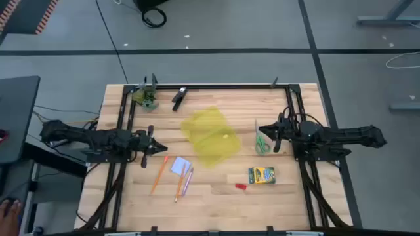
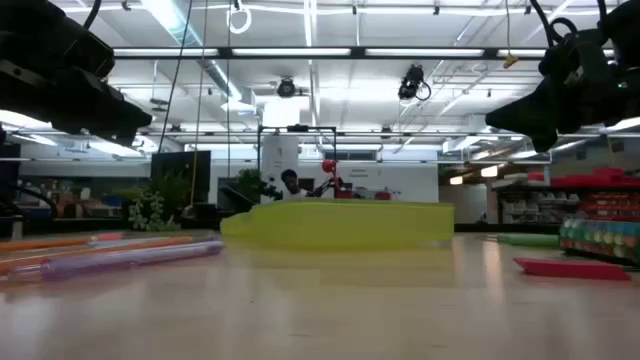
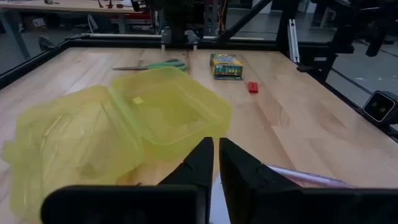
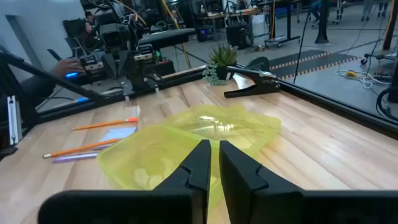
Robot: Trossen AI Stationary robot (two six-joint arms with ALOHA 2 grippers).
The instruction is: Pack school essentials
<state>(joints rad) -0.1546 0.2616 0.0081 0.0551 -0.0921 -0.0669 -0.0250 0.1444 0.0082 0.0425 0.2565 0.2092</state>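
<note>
Wooden table (image 1: 216, 196) in fluorescent-lit workshop, open yellow case (image 1: 210, 136) centre, both tools (image 1: 159, 149) (image 1: 260, 133) closed together, empty.

A translucent, glossy yellow plastic case (image 1: 210, 136) lies on the pale, smooth wooden table (image 1: 295, 196), framed by matt black metal rails (image 1: 223, 87), beside a printed cardboard crayon box (image 1: 261, 175).

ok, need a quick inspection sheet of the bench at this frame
Surface: wooden table, black frame.
Job's things: open yellow case, empty; scissors, crayon box, red eraser, pencils, note pad, all loose on the wood.
Clutter: black clip; small plant.
Grippers: left gripper and right gripper both shut, empty, either side of the case.
Cables: black cable on floor.
Surroundings: person's hand at bottom-left.
</note>
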